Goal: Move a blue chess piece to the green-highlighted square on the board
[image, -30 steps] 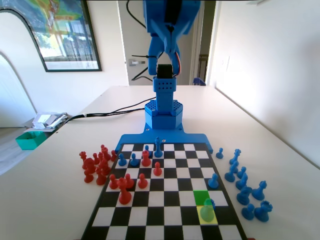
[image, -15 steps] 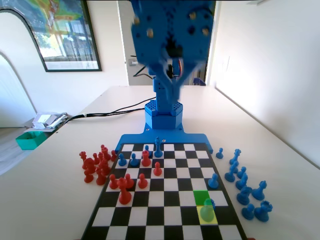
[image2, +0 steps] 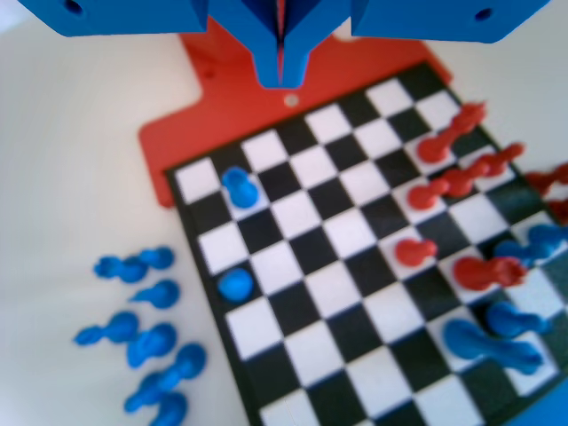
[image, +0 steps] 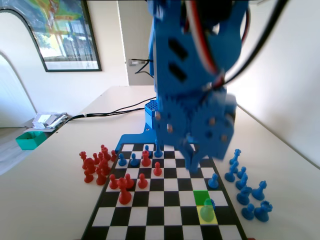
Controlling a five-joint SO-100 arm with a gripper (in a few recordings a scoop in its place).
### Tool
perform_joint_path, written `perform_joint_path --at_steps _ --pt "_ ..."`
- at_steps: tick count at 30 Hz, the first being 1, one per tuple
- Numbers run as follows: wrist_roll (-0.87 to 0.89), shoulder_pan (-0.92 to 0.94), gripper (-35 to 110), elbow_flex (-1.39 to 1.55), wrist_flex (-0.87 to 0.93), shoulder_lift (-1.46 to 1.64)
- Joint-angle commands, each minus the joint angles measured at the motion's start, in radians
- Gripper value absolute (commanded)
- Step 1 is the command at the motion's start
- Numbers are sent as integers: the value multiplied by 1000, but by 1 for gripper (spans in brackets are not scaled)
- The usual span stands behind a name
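Gripper (image2: 280, 67) hangs above the board (image: 165, 200), jaws pinched together on nothing, blue pawn (image: 207, 210) sitting at 6 o'clock of the green square (image: 201, 197).

Smooth blue plastic pawn (image: 207, 211), matt chequered board (image: 165, 200) with thin black rim, glossy red plastic pieces (image: 125, 192), smooth white table (image: 50, 200)

Fixed view looks low along the board (image: 150, 200) (arm close ahead); wrist view looks down on that board (image2: 355, 302).

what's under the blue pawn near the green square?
The blue pawn stands on a yellow-highlighted square of the board, just in front of the green square in the fixed view. Its base covers the square's middle.
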Motion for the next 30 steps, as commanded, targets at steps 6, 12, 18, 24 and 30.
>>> perform_joint_path --at_steps 6,12,18,24,30 --pt "46 -44 12 -117 -71 -109" --pt "58 -51 13 -121 -114 -163" --pt "51 -57 13 -118 -143 -195" --pt "51 -67 13 -117 -164 -221" --pt "60 -86 13 -110 -181 -227"
